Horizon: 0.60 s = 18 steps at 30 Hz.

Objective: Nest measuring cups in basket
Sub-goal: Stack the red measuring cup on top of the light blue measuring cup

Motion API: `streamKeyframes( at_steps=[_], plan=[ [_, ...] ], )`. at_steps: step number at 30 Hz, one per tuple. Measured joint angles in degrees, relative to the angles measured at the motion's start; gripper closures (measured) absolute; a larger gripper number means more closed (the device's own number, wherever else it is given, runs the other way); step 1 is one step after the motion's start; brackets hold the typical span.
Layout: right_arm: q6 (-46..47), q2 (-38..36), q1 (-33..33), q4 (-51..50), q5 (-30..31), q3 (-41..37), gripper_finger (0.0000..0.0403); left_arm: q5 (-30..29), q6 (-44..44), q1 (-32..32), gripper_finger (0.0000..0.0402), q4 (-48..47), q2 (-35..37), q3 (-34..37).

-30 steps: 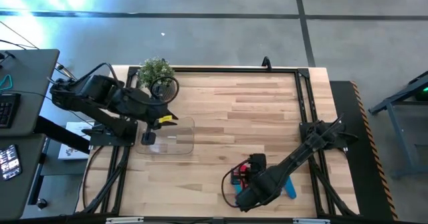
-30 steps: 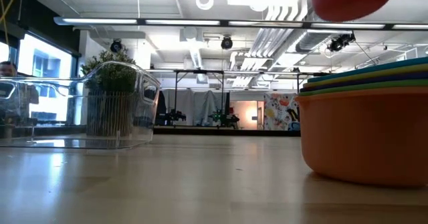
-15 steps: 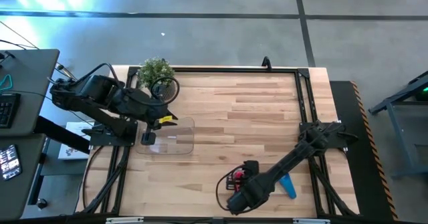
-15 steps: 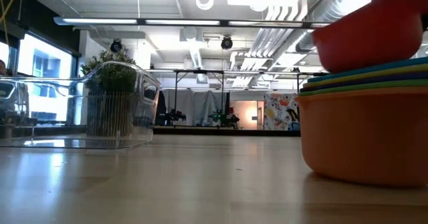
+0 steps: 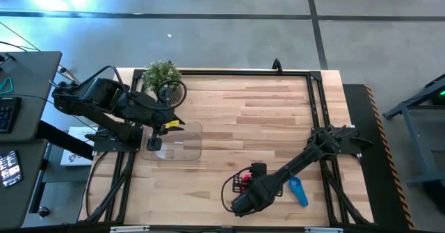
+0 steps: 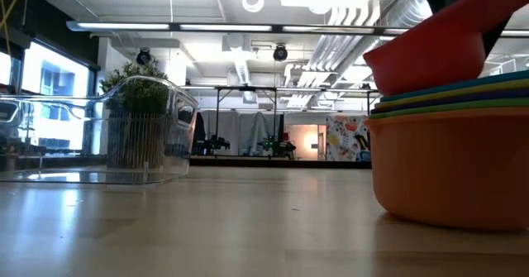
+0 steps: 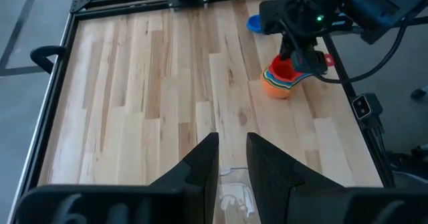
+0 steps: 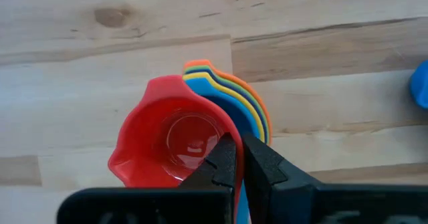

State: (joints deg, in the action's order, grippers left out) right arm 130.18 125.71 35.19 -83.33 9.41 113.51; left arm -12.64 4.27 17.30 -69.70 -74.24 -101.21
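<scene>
My right gripper [image 5: 245, 184] is near the table's near edge, shut on a red measuring cup [image 8: 167, 144]. The red cup is in the top of a nested stack of measuring cups [image 7: 284, 83], orange outermost [image 6: 450, 161], with yellow, green and blue rims showing [image 8: 251, 107]. A light blue cup [image 5: 297, 191] lies alone on the table to the stack's right. The clear basket [image 5: 177, 144] stands at the table's left on its flat bottom. My left gripper [image 7: 232, 144] hangs above it, slanting down, a narrow gap between its fingers and nothing in them. My right gripper pinches the red cup's wall at the rim [image 8: 235, 144], on the side toward the stack's handles. One finger [image 8: 224, 160] is over the bowl's inside and one [image 8: 262, 164] outside. The fingers point almost straight down. The cup is tilted, its low side [image 6: 405, 83] in the stack's top cup.
A small potted plant [image 5: 162, 74] stands at the far left behind the basket, with a black cable loop [image 5: 171, 92] beside it. Black frame rails [image 5: 316, 108] run along the table's edges. The wooden middle [image 5: 250, 122] of the table is bare.
My right gripper has come down and a little toward the table's left edge with the red cup. The cup, a second ago clear above the stack, now sits tilted in the stack's top. The light blue cup, then partly under the arm, now shows whole.
</scene>
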Motion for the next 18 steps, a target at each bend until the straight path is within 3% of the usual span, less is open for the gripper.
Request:
streamKeyframes(
  at_steps=[18],
  plan=[
    [-0.6,0.0,-0.3,-0.4,-3.5,0.0,0.0399,0.0,-1.5,0.0,0.0335,0.0,0.0,0.0]
  ],
)
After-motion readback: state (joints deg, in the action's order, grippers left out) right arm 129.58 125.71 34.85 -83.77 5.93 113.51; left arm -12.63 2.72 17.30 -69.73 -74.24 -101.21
